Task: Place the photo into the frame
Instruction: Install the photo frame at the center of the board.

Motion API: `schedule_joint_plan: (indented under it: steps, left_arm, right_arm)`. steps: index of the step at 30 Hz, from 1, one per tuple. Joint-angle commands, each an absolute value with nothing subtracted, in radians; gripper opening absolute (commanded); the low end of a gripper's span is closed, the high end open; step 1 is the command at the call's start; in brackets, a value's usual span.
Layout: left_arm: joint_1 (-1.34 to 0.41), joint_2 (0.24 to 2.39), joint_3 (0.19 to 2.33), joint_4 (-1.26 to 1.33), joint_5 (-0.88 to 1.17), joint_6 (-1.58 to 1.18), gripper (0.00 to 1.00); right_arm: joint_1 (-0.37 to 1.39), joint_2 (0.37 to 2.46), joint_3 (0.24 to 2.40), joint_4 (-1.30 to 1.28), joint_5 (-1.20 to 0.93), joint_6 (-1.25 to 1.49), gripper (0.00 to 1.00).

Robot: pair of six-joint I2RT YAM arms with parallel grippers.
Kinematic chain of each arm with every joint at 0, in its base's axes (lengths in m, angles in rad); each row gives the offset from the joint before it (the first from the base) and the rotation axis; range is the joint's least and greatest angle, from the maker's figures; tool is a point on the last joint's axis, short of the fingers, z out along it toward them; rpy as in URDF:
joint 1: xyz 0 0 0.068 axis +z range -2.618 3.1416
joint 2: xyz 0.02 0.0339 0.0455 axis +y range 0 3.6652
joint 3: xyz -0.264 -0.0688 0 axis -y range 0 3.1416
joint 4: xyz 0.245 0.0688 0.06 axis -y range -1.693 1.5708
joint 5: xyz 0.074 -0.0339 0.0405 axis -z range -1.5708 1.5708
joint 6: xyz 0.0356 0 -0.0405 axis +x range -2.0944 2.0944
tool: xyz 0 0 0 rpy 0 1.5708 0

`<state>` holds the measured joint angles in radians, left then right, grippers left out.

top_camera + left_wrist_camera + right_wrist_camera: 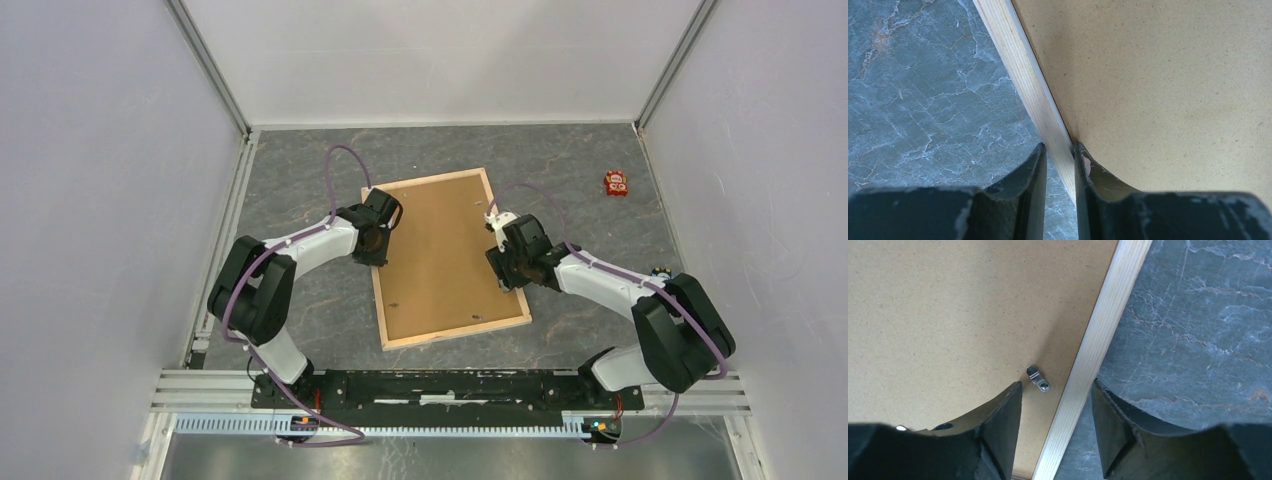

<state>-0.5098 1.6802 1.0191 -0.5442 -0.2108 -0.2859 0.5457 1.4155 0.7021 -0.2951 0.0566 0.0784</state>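
The frame [455, 332] of pale wood lies flat on the grey marbled table, with the brown backing board [440, 255] filling it. The photo is out of view. My left gripper [375, 245] is at the frame's left rail. In the left wrist view that rail [1028, 75] runs between the two fingers, and the left gripper [1060, 147] is shut on it. My right gripper [507, 272] is over the right rail. In the right wrist view it [1055, 385] stands open astride the rail [1108, 315], one finger over the board and one over the table, neither touching the rail.
A small metal clip [1038, 378] lies on the backing board just inside the right rail, between my right fingers. A small red object [616, 182] lies at the back right of the table. White walls close in the left, right and back sides.
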Motion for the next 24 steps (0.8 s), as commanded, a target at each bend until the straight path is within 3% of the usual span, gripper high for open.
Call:
schedule_joint_plan:
  steps: [1,5,11,19,21,24]
  left_arm:
    - [-0.499,1.692,1.014,-0.639,-0.231,-0.218,0.02]
    - [-0.499,1.694,1.012,-0.632,-0.210,-0.225,0.02]
    - [-0.500,1.697,1.004,-0.624,-0.172,-0.254,0.02]
    - [-0.499,1.699,1.009,-0.678,-0.156,-0.397,0.02]
    - [-0.499,1.678,0.990,-0.683,-0.144,-0.434,0.02]
    - [-0.500,1.639,0.953,-0.673,-0.132,-0.446,0.02]
  right_arm:
    - [0.557,1.458,0.703,-0.260,0.127,0.116,0.52]
    - [0.563,1.462,0.697,-0.253,0.169,0.170,0.42]
    - [0.578,1.471,0.700,-0.296,0.259,0.332,0.00]
    - [0.637,1.466,0.719,-0.316,0.287,0.458,0.00]
    - [0.638,1.449,0.744,-0.335,0.300,0.444,0.07]
    - [0.633,1.412,0.764,-0.325,0.287,0.396,0.25]
